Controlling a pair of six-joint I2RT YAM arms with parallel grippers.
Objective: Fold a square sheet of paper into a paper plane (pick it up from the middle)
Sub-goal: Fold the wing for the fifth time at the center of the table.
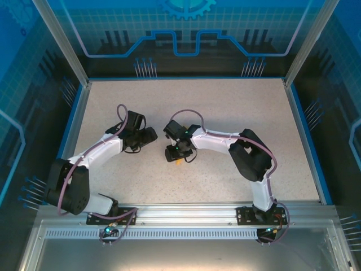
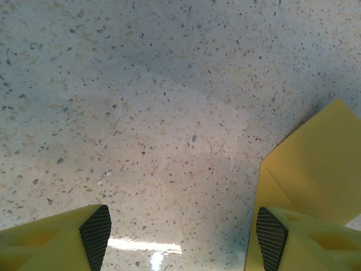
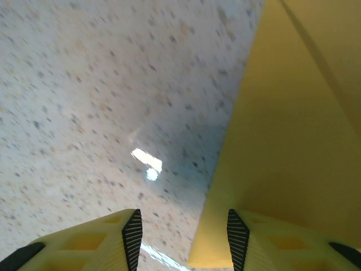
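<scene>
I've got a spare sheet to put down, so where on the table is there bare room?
Crowded at the centre, where the left gripper and right gripper meet by the paper. Bare: the far half of the table, beyond them up to the back edge, and the near strip in front of them.

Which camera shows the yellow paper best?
Left wrist view: the paper shows a pointed corner and a crease, in focus. Right wrist view crops it close; from above, a sliver peeks under the right gripper.
</scene>
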